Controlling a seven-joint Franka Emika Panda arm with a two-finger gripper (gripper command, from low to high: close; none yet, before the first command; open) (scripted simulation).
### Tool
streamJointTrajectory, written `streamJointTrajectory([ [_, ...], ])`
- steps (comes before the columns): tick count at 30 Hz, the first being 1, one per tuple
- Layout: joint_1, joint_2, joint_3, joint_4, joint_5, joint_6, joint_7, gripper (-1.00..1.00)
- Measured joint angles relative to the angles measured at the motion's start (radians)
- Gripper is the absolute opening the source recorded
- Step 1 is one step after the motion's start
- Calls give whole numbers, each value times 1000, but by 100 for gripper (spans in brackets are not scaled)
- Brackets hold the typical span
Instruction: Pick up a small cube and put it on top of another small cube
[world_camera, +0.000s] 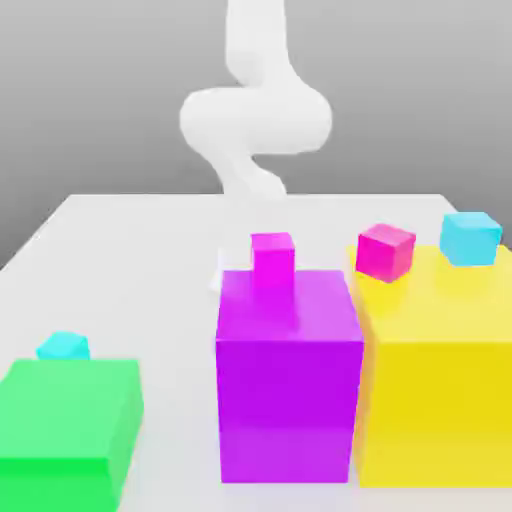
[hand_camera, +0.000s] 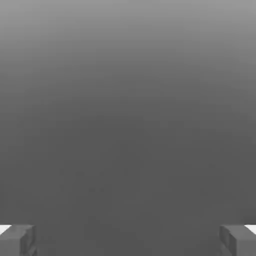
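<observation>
Steadily now, with gripper open and empty; probably best to come straight down over either light-blue cube, one atop the yellow block, one partly hidden behind the green block; centre first, then close squarely and gently.

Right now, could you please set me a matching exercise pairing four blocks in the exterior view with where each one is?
Things:
1. small magenta cube
2. small pink-red cube
3. large green block
4. large purple block

Places:
A. between the green and yellow blocks
B. in front of a small cyan cube, partly hiding it
C. at the purple block's top
D. at the yellow block's top

Pairs: 1-C; 2-D; 3-B; 4-A
</observation>
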Motion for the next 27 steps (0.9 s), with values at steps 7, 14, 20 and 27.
streamJointTrajectory([
  [7,-76,259,-197,-144,-27,160,-155,0],
  [14,-157,510,-387,-284,-5,316,-339,0],
  [20,-269,741,-492,-402,97,447,-554,0],
  [27,-496,988,-215,-369,426,615,-821,0],
])
